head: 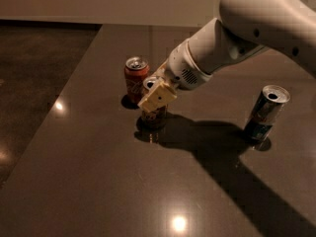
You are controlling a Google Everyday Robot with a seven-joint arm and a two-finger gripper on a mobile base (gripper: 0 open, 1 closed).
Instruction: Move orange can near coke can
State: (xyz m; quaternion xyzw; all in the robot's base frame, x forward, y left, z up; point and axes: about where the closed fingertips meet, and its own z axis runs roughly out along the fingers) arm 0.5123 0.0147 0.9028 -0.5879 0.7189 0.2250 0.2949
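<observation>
The worktop (98, 177) is a flat, dark brown, polished slab. It carries bright spot reflections and the arm's hard-edged shadow.

The orange can (154, 116) is a standard cylindrical soda can with dull brownish-orange sides and a silver top. It stands upright with its base on the worktop, long axis vertical and top facing up. It is in the far left part of the worktop, inward of the left edge and nearer the far edge than the near edge.

The coke can (135, 83) is a red cylinder with white script and a silver top, also upright. It stands just beside the orange can, on the side toward the far left corner. The two cans do not touch.

The claw (155, 95) is opening at the upper part of the orange can. One flat, cream-coloured finger (159, 98) lies across the front of the can, slanting up to the right; the opposite finger is mostly hidden behind the can. The smooth white arm (237, 38) reaches in from the far right corner.

A slim dark blue and silver can (264, 116) stands near the right edge, well apart from the other two cans. It appears to lean toward the right.
</observation>
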